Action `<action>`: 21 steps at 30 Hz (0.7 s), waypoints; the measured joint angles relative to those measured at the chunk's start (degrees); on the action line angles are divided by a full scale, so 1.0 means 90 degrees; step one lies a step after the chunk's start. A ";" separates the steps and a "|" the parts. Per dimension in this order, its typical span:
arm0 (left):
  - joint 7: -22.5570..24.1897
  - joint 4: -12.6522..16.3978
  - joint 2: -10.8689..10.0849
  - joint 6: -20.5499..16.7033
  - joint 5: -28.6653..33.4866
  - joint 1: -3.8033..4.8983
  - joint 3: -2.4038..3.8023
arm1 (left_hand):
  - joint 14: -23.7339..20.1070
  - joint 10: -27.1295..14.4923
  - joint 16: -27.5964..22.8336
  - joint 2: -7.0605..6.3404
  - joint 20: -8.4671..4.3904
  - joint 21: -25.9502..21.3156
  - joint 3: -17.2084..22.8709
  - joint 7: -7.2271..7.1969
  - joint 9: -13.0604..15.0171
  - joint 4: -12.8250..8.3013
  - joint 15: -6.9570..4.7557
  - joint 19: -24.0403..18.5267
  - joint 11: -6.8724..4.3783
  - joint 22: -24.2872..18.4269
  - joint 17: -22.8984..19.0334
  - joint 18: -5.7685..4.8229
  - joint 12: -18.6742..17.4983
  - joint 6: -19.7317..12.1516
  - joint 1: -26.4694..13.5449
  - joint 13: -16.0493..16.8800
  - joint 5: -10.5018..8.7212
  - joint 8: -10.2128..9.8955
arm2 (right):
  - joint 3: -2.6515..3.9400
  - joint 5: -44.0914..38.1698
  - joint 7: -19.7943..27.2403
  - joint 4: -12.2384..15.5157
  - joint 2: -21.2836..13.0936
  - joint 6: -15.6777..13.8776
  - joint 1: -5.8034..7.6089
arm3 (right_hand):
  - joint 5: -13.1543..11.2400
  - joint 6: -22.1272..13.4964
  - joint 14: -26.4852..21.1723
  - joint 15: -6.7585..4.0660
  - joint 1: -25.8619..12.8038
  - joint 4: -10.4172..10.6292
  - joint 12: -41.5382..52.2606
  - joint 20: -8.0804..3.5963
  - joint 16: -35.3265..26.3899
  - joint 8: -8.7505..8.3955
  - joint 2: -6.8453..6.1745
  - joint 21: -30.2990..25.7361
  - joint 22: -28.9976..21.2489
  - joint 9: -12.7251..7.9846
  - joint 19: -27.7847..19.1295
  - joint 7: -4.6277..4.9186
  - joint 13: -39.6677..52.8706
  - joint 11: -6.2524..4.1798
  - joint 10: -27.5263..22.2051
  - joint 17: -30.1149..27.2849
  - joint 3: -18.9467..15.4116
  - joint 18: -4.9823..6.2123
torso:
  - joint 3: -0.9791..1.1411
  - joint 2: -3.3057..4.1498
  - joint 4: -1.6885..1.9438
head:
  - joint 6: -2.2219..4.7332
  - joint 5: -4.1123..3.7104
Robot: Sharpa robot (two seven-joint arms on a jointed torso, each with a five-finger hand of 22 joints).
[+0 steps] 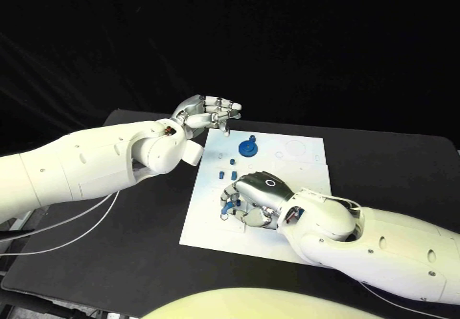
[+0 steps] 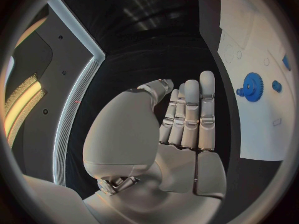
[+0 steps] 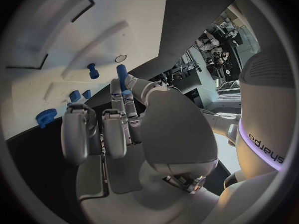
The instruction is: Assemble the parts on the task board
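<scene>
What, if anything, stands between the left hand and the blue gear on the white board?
Nothing visible does. The left hand hovers at the far left corner of the board, holding nothing. The blue gear stands on the board just nearer than that hand, with only bare board between them. The right hand works nearer the robot, out of that path.

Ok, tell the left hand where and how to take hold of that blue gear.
Probably grip the blue gear by its toothed rim, coming from above: it lies flat on the task board with a knob sticking out sideways. The left hand hovers near.
</scene>
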 measured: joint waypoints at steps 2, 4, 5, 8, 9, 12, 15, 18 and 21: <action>-0.0001 -0.0002 0.0001 0.0002 0.0000 0.0000 0.0000 | 0.0000 0.0000 0.0000 0.0000 0.0000 0.0000 0.0000 0.0000 0.0000 0.0000 0.0000 0.0000 0.0000 0.0000 0.0000 0.0000 0.0000 0.0000 0.0000 0.0000 0.0000 0.0000 | -0.0002 -0.0006 0.0000 -0.0016 0.0010 0.0035 -0.0002 | 0.0000 -0.0001 0.0000 0.0000 -0.0009 0.0000 -0.0001 0.0000 0.0000 -0.0002 -0.0009 0.0000 0.0000 0.0001 0.0000 0.0001 -0.0001 0.0002 0.0002 0.0000 0.0000 0.0000 | 0.0001 0.0000 0.0000 | -0.0003 0.0000; -0.0002 -0.0002 0.0001 0.0004 0.0000 0.0000 0.0000 | 0.0000 0.0000 0.0000 0.0000 0.0000 0.0000 0.0000 0.0000 0.0000 0.0000 0.0000 0.0000 0.0000 0.0000 0.0000 0.0000 0.0000 0.0000 0.0000 0.0000 0.0000 0.0000 | -0.0005 -0.0012 0.0000 -0.0026 0.0019 0.0066 -0.0003 | 0.0000 -0.0001 0.0000 0.0000 -0.0009 0.0000 -0.0001 0.0000 0.0000 -0.0013 -0.0009 0.0000 0.0000 0.0002 0.0000 0.0001 -0.0001 0.0003 0.0003 0.0000 0.0000 0.0000 | 0.0002 0.0000 0.0000 | -0.0008 0.0003; -0.0003 -0.0002 0.0001 0.0005 0.0000 0.0000 0.0000 | 0.0000 0.0000 0.0000 0.0000 0.0000 0.0000 0.0000 0.0000 -0.0001 0.0000 0.0000 0.0000 0.0000 0.0000 0.0000 0.0000 0.0010 0.0000 0.0000 0.0000 0.0000 0.0000 | -0.0006 -0.0016 0.0000 -0.0031 0.0023 0.0084 -0.0004 | 0.0000 -0.0001 0.0000 0.0000 -0.0009 0.0000 -0.0001 0.0000 0.0000 -0.0012 -0.0009 0.0000 0.0000 0.0003 0.0000 0.0002 -0.0001 0.0003 0.0004 0.0000 0.0000 0.0000 | 0.0002 0.0000 0.0000 | -0.0009 0.0003; -0.0004 -0.0003 0.0001 0.0007 0.0000 0.0000 0.0000 | 0.0000 0.0000 0.0000 0.0000 0.0000 0.0000 0.0000 0.0000 -0.0005 0.0000 0.0000 0.0000 0.0000 0.0000 0.0000 0.0000 0.0038 0.0000 0.0000 0.0000 0.0000 0.0000 | -0.0014 -0.0033 -0.0001 -0.0049 0.0043 0.0143 -0.0006 | 0.0000 -0.0005 0.0000 0.0000 -0.0010 -0.0001 -0.0002 0.0000 0.0000 -0.0006 -0.0010 0.0000 -0.0001 0.0007 0.0000 0.0005 -0.0002 0.0004 0.0004 0.0000 0.0000 0.0000 | 0.0002 0.0000 0.0002 | -0.0017 0.0003; -0.0005 -0.0003 0.0001 0.0007 0.0000 0.0000 0.0000 | 0.0000 0.0000 0.0000 0.0000 0.0000 0.0000 0.0000 0.0000 -0.0006 0.0000 0.0000 0.0000 0.0000 0.0000 0.0000 0.0000 0.0038 0.0000 0.0000 0.0000 0.0000 0.0000 | -0.0015 -0.0040 -0.0002 -0.0056 0.0050 0.0160 -0.0006 | 0.0000 -0.0009 0.0000 0.0000 -0.0017 -0.0001 -0.0002 0.0000 0.0000 0.0008 -0.0017 0.0000 -0.0001 0.0013 0.0000 0.0009 -0.0002 0.0004 0.0004 -0.0001 0.0000 0.0000 | 0.0002 0.0000 0.0004 | -0.0019 0.0002; -0.0007 -0.0004 0.0000 0.0009 0.0000 0.0000 0.0000 | 0.0000 0.0000 0.0000 0.0000 0.0000 0.0000 0.0000 0.0000 -0.0005 0.0000 0.0000 0.0000 0.0000 0.0000 0.0001 0.0000 0.0038 0.0000 0.0000 -0.0001 0.0000 0.0000 | -0.0021 -0.0068 -0.0008 -0.0080 0.0070 0.0221 -0.0008 | 0.0000 -0.0009 0.0000 0.0000 -0.0017 -0.0001 -0.0002 0.0000 0.0000 0.0013 -0.0017 -0.0029 -0.0001 0.0029 0.0000 0.0010 0.0001 0.0008 0.0008 -0.0001 0.0000 0.0000 | 0.0002 0.0000 0.0007 | -0.0026 0.0001; -0.0009 -0.0004 0.0000 0.0011 0.0000 0.0000 0.0000 | 0.0000 0.0000 0.0000 0.0000 0.0000 0.0000 0.0000 0.0000 -0.0005 0.0000 0.0000 0.0000 0.0000 0.0000 0.0000 0.0000 0.0038 0.0000 0.0000 -0.0001 0.0000 0.0000 | -0.0027 -0.0092 -0.0010 -0.0105 0.0092 0.0280 -0.0014 | 0.0000 -0.0010 0.0000 0.0000 -0.0018 -0.0001 -0.0002 0.0000 0.0000 0.0013 -0.0018 -0.0030 -0.0001 0.0031 0.0000 0.0010 0.0006 0.0011 0.0012 -0.0001 -0.0001 0.0000 | 0.0002 0.0000 0.0011 | -0.0031 -0.0001; -0.0011 -0.0004 -0.0003 0.0013 0.0000 0.0000 0.0000 | 0.0000 0.0000 0.0000 0.0000 0.0000 0.0000 0.0000 0.0000 -0.0005 0.0000 0.0000 0.0000 0.0000 0.0000 0.0001 0.0000 0.0038 0.0000 0.0000 -0.0001 0.0000 0.0000 | -0.0036 -0.0114 -0.0015 -0.0132 0.0107 0.0333 -0.0028 | -0.0007 -0.0011 0.0000 0.0000 -0.0018 -0.0001 -0.0002 0.0000 0.0000 0.0013 -0.0018 -0.0030 -0.0001 0.0034 0.0000 0.0011 0.0006 0.0011 0.0012 -0.0001 -0.0001 0.0000 | 0.0001 0.0000 0.0012 | -0.0036 -0.0001; -0.0012 -0.0004 -0.0005 0.0014 0.0000 0.0000 0.0000 | 0.0000 0.0000 0.0000 0.0000 0.0000 0.0000 0.0000 0.0000 -0.0005 0.0000 0.0000 0.0000 0.0000 0.0000 0.0001 0.0000 0.0038 0.0000 0.0000 -0.0001 0.0000 0.0000 | -0.0037 -0.0132 -0.0019 -0.0142 0.0119 0.0364 -0.0035 | -0.0007 -0.0016 0.0000 0.0000 -0.0034 -0.0001 -0.0002 0.0000 0.0000 0.0012 -0.0034 -0.0030 -0.0001 0.0137 0.0000 0.0017 0.0006 0.0013 0.0015 -0.0001 -0.0001 0.0000 | 0.0001 0.0000 0.0013 | -0.0042 0.0006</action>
